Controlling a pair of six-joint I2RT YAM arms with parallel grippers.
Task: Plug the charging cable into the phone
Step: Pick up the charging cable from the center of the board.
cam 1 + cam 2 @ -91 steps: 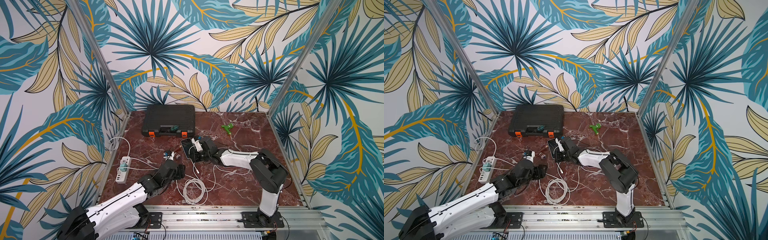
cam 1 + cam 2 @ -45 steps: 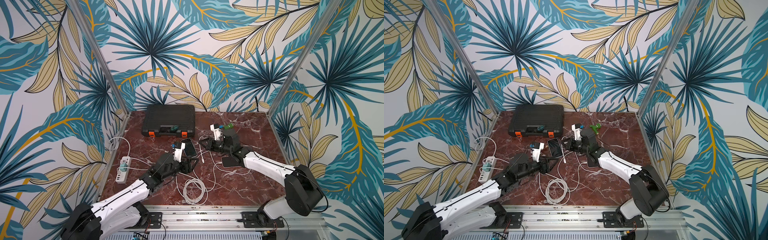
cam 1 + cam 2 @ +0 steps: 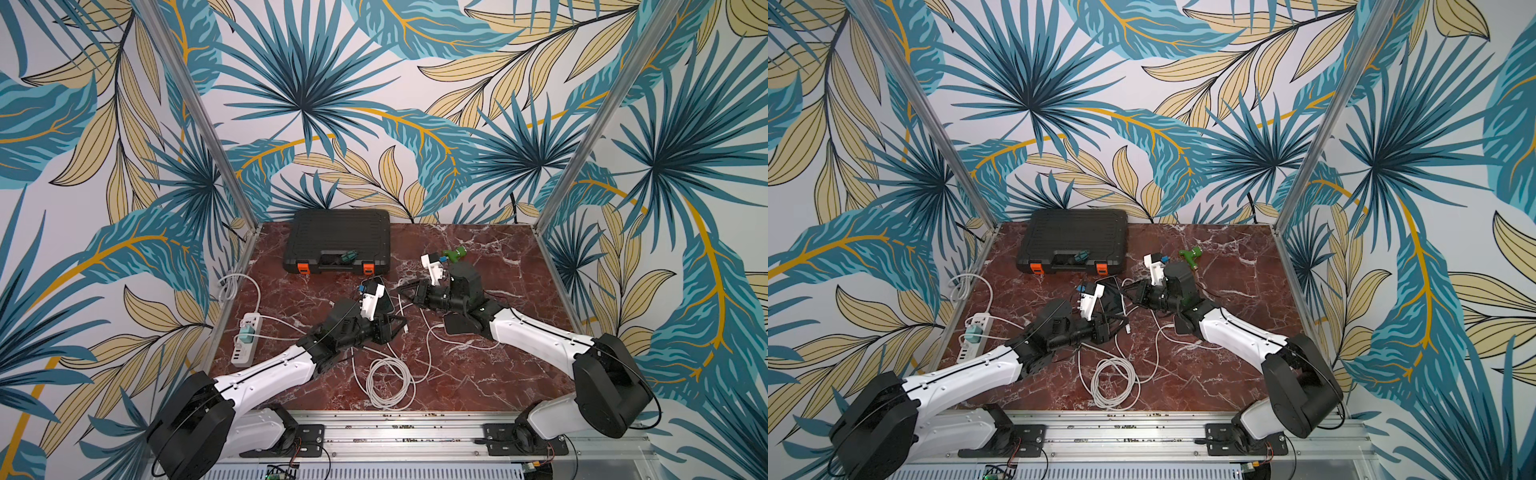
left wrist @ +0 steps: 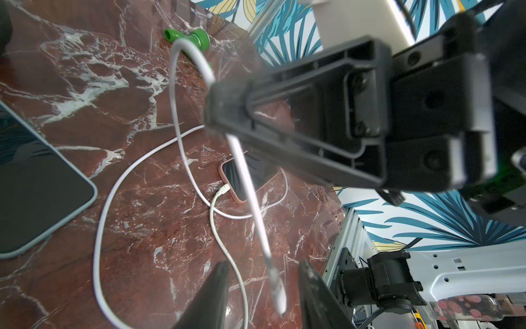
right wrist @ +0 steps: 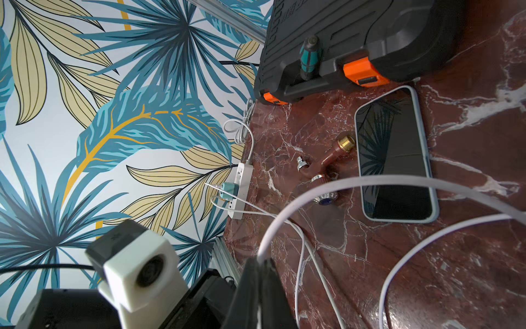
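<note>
Left wrist view: nearest, the left claw (image 4: 264, 263) is released. Its two black fingers stand apart, and the connector (image 4: 280, 302) of the white charging cable (image 4: 252, 199) hangs between them, seemingly touching neither. Further along that cable, the right claw (image 4: 212, 114) is clenched on it.

Beside the left claw, the grey-cased, dark-screened phone (image 4: 37, 171) lies flat on the red marble tabletop (image 4: 142, 242) with no cable in it. Beyond the right claw, a pink-cased phone (image 4: 264, 171) already has a lead plugged in.

The step looks like a handover of the plug. Next, the left claw must pinch squarely behind the connector, then line it up with the port.

No writing is legible. The embossed lettering on the black plastic toolbox (image 5: 355, 28) is too blurred to read.
</note>
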